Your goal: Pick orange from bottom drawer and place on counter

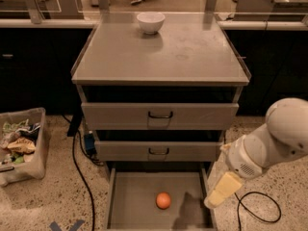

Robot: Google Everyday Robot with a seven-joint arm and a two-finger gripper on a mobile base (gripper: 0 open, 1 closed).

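Here's the arm [269,143], coming in from the right with its cream-coloured tip angled down and to the left. The jaws hang just off the right-hand wall of the bottom drawer [134,196], beside the tray rather than inside it. Open or closed? Open. Nothing can be seen in their hold.

The orange [163,200] sits on the drawer's flat grey floor, left of the jaws and a touch lower, near but clearly apart from them. A dark shadow lies on the floor between fruit and jaws. The drawer is pulled right out.

Above and left of the jaws, the middle drawer [159,151] and top drawer [160,115] are each out only a little. Higher up is the desk [192,57], with a white bowl [150,22] near its far edge. Well off to the left stands a bin of scraps [21,143]. A black cable [260,211] loops on the floor just right of the jaws.
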